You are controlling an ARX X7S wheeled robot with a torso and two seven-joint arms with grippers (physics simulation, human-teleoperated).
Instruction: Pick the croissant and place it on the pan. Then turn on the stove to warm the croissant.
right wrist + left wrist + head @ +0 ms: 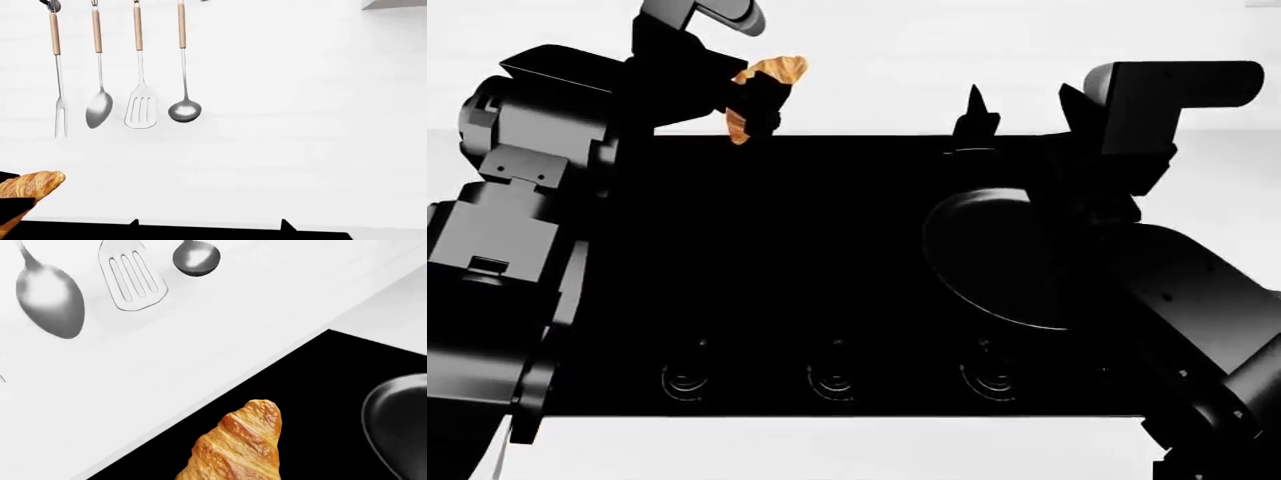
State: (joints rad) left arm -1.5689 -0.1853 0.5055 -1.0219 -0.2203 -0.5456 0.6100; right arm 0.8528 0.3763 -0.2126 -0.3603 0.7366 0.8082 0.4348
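Observation:
The golden-brown croissant [777, 72] hangs above the back left corner of the black stove [827, 280], with my left gripper [758, 102] shut across its middle. From the left wrist, the croissant [240, 445] fills the lower centre over the stove [313, 380]; that gripper's fingers do not show there. The round black pan [1001, 255] sits on the stove's right half, and its rim [400, 420] lies to one side of the croissant. My right gripper [1014, 115] is open near the stove's back edge beyond the pan, its tips [210, 224] wide apart and empty. The croissant [33, 186] also shows there.
A fork [59, 75], spoon [99, 107], slotted spatula [140, 112] and ladle [184, 110] hang on the white wall behind the stove. Three round dials [831, 378] show along the stove's near edge. My right arm [1188, 290] covers the pan's right side.

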